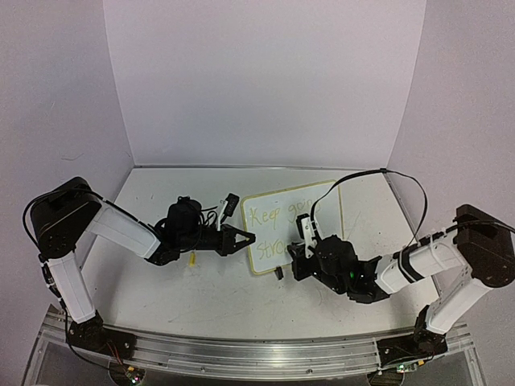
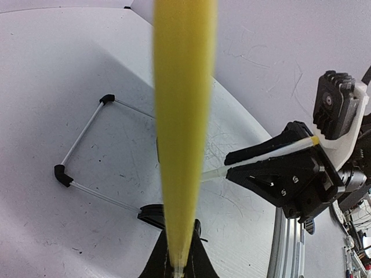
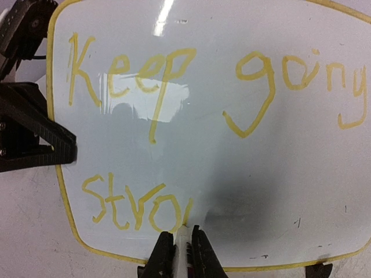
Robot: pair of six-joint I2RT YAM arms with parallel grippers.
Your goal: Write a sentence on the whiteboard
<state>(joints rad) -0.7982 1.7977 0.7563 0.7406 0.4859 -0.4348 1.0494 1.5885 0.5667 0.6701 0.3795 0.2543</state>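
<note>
The whiteboard (image 1: 322, 211) stands mid-table and fills the right wrist view (image 3: 232, 145). The sentence (image 3: 191, 75) in pale yellow-green reads "Keep going" on the first line and "Stro" plus one short stroke on the second. My right gripper (image 3: 182, 237) is shut on a white marker (image 3: 183, 246), whose tip touches the board just after the "o". My left gripper (image 1: 248, 239) is shut on the board's left rim, which shows as a blurred yellow strip (image 2: 182, 116) between the jaws in the left wrist view. The right gripper (image 2: 232, 165) and marker (image 2: 261, 157) also show there.
A black clip foot (image 3: 320, 269) sits at the board's bottom edge. A small yellow piece (image 1: 193, 259) lies on the table below the left gripper. A thin frame with black corners (image 2: 87, 150) shows to the left in the left wrist view. White walls enclose the table.
</note>
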